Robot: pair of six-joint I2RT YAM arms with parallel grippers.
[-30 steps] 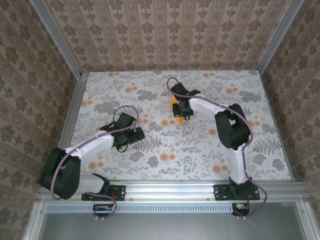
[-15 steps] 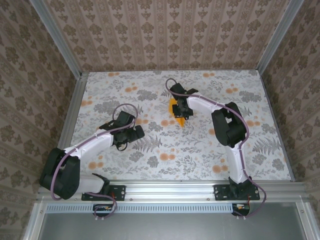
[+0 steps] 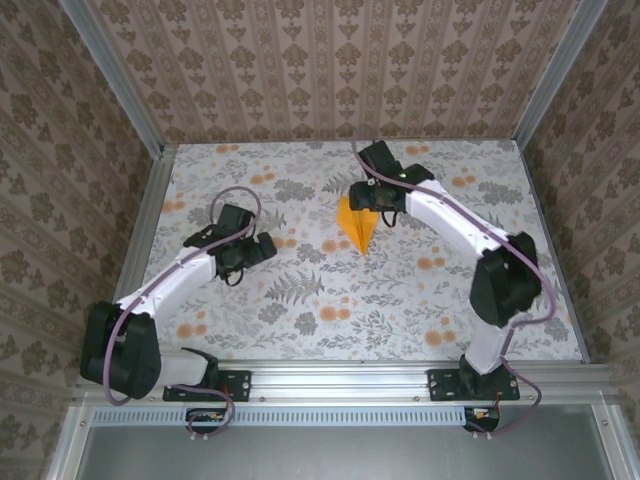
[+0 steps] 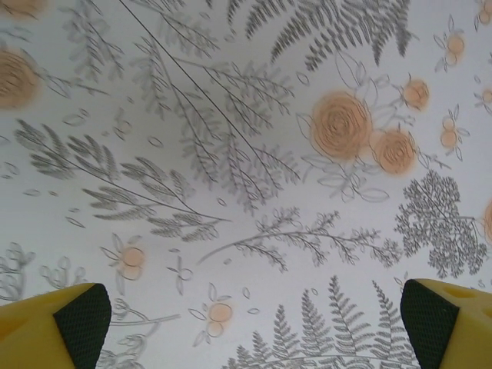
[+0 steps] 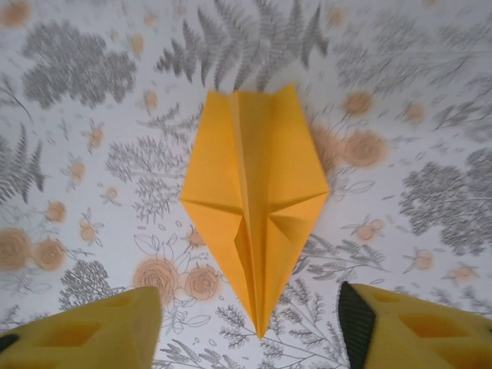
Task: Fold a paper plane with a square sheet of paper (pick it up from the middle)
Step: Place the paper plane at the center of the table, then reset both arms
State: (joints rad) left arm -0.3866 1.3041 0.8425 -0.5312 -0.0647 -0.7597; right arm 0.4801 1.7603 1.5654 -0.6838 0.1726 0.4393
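- The right gripper point(image 5: 247, 327) has its jaws standing apart and grips nothing. Its yellow fingers point(image 5: 92, 330) sit either side of the nose of the paper plane point(image 5: 257, 200), clear of the paper.
- The paper plane lies flat on the floral table point(image 3: 300, 320), past its middle, with its nose pointing toward the arm bases.
- The right arm point(image 3: 460, 225) rises from its near-right base to a bent elbow. Its forearm stretches far and leftward, and the wrist hangs over the plane's tail.
- The left gripper point(image 4: 254, 330) has its jaws spread wide and empty, with only printed table between the dark pads point(image 4: 81, 323).
- The left arm point(image 3: 170, 285) folds its elbow at the near left, and its forearm reaches up and rightward. Its wrist is well apart from the plane, on the plane's left.
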